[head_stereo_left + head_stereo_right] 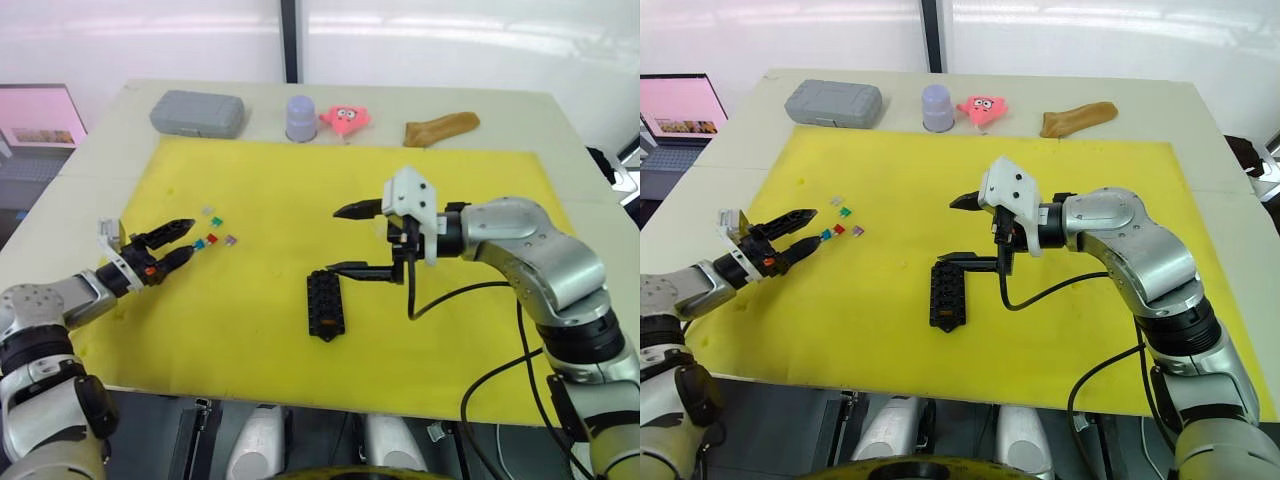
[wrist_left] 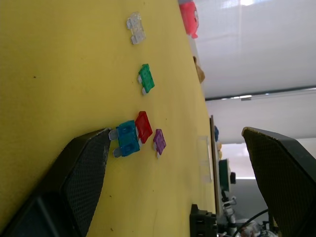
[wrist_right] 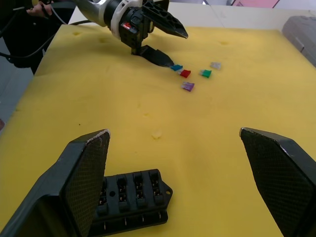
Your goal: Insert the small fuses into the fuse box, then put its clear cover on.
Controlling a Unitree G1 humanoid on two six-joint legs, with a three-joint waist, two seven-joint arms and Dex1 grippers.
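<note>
left jaws (image 1: pixel 182 244) released, teal fuse (image 1: pixel 199 244) at tip | right jaws (image 1: pixel 347 240) released above fuse box (image 1: pixel 325 304)

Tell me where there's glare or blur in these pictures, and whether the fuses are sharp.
Left eye view: the window behind the table is blown out white. Left wrist view: the small fuses are sharp, the left gripper fingers soft and close. Right wrist view: the fuse box is clear.

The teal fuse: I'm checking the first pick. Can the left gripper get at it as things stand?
Probably yes. The left gripper is open, one fingertip right beside the teal fuse; the red fuse touching it may get caught too.
</note>
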